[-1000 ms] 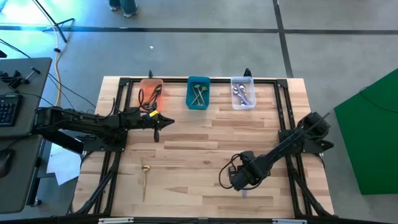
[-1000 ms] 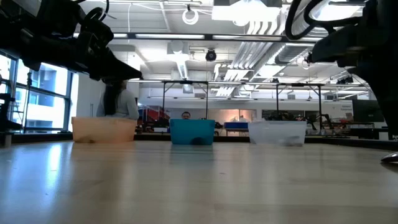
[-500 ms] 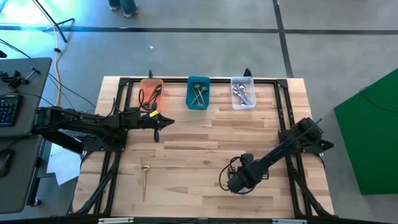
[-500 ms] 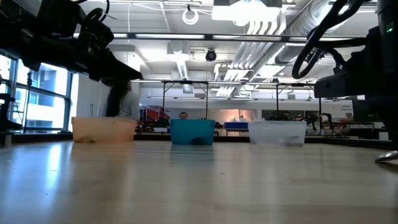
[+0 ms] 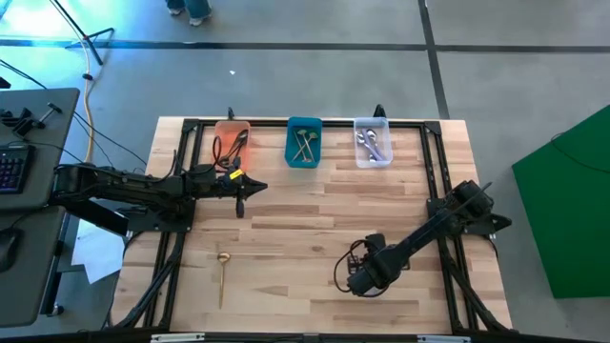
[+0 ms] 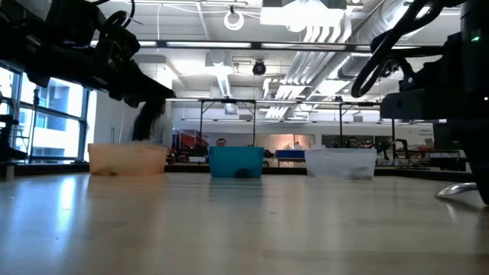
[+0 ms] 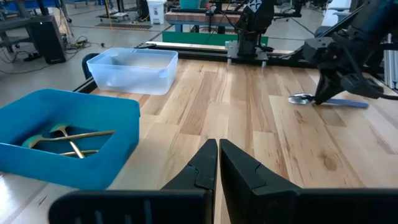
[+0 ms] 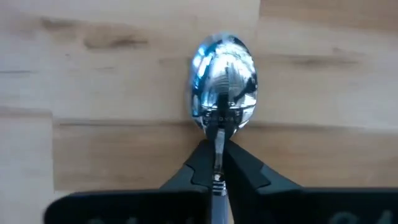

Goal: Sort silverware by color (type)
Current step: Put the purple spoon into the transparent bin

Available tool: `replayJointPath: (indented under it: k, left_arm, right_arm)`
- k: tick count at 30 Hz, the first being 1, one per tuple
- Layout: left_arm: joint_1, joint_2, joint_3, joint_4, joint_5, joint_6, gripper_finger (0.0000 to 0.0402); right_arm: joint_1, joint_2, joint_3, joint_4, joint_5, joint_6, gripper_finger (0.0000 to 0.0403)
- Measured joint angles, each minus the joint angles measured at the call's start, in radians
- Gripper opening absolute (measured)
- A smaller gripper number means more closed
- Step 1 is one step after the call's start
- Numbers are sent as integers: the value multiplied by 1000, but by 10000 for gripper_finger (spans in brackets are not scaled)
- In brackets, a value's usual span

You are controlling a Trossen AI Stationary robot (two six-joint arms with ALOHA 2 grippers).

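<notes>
Your right gripper (image 8: 217, 163) has dropped and shifted slightly over the last second, and it is now clamped on the thin neck of the silver spoon (image 8: 222, 84), just behind the bowl. In the left wrist view that spoon (image 7: 303, 99) still lies flat on the wood, its pale handle pointing away from the bowl, so the grasp looks made but the lift has not begun. From the high view the right gripper (image 5: 365, 277) sits at the near right part of the table (image 5: 305, 219), well apart from the clear bin (image 5: 372, 143) at the far edge, where other silver pieces lie; judge that as your drop target. Your left gripper (image 7: 217, 163) waits with its fingers pressed together and holding nothing, near the orange bin (image 5: 231, 141). One gold spoon (image 5: 222, 277) remains loose at the near left, so expect that piece next, destined for the teal bin (image 7: 59, 127) with the gold ones.
</notes>
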Motion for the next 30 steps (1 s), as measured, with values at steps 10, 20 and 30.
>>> replayJointPath:
  k: [10,20,30]
  left_arm:
    - [0,0,0,0,-4,0,9]
    - [0,0,0,-7,-4,0,9]
    - [0,0,0,-15,-5,-8,9]
  right_arm:
    - [-90,-68,-6,-38,97,-188,4]
    - [-411,-328,-5,-253,263,-616,2]
    - [-1060,-469,-4,19,298,-1485,2]
